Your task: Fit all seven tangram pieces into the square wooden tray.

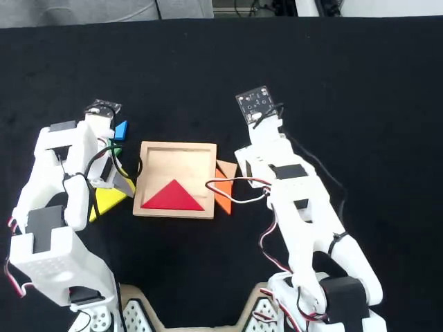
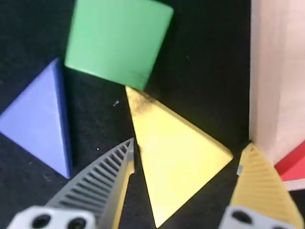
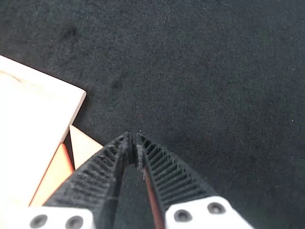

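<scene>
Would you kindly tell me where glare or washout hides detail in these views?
Right wrist view: the wooden tray is blown out almost white, grain lost. Left wrist view: a bright sheen streaks the yellow triangle. High view: even light, the black cloth swallows shadows.

Counter (image 1: 346, 83): covered edge to edge with black cloth, matte, faint lint specks and a few lighter fibres visible close up. Far edge, beyond the cloth: grey surface (image 1: 83, 10) at one corner, dark cables (image 1: 243, 7) near the middle, white panel (image 1: 387, 7) at the other corner. Near edge: pale wooden board (image 1: 201, 322), partly seen
</scene>
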You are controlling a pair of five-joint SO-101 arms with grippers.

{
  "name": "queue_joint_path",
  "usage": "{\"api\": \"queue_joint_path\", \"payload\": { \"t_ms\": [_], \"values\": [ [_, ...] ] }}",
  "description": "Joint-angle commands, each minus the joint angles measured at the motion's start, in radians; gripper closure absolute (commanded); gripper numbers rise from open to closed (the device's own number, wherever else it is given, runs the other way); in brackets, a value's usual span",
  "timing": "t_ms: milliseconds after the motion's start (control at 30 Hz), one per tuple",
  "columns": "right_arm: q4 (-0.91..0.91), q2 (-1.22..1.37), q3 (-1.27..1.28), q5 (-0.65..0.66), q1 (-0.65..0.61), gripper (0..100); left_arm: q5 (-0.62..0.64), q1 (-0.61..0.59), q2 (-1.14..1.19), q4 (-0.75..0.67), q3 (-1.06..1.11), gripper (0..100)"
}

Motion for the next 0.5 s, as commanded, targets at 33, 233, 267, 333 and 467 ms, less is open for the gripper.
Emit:
{"api": "queue_joint_path", "payload": {
  "t_ms": [33,233,267,333,467],
  "values": [
    [-0.012,0.001,-0.005,0.008,0.002,98.1,-0.023,-0.022,-0.008,-0.044,-0.010,66],
    [-0.012,0.001,-0.005,0.008,0.002,98.1,-0.032,-0.035,-0.008,-0.037,-0.007,66],
    [-0.012,0.001,-0.005,0.008,0.002,98.1,-0.032,-0.033,-0.008,-0.037,-0.007,66],
    [-0.012,0.001,-0.005,0.008,0.002,98.1,-0.054,-0.022,-0.008,-0.035,-0.004,66],
    [-0.012,0.001,-0.005,0.008,0.002,98.1,-0.100,-0.013,-0.018,-0.035,0.024,66]
  ]
}}
